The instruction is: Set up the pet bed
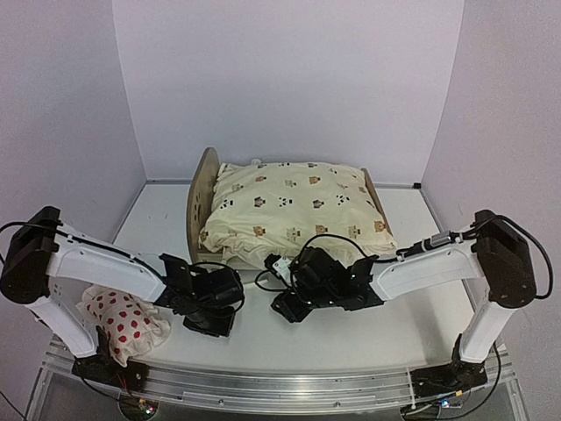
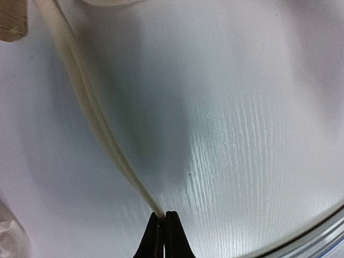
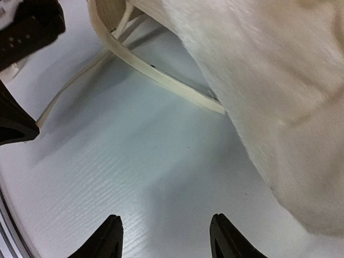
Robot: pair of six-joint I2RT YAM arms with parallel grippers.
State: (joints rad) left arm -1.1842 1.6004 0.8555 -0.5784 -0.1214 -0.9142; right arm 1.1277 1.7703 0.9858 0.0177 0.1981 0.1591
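Item: pet bed, cushion laid on, both arms at its near side.
We list the small light-wood pet bed frame at the far middle of the white table, with the cream animal-print cushion on top. We find the left gripper pressed together, pinching the cream fabric tie, and the right gripper spread above the table beside the cushion. The red-spotted white pillow lies near left.

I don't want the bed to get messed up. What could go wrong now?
1. The left gripper pinches the tie only at its very tips, so it could slip out.
2. A hard pull might drag the cushion askew or shift the bed.
3. The open right gripper is close by and could bump the left one.
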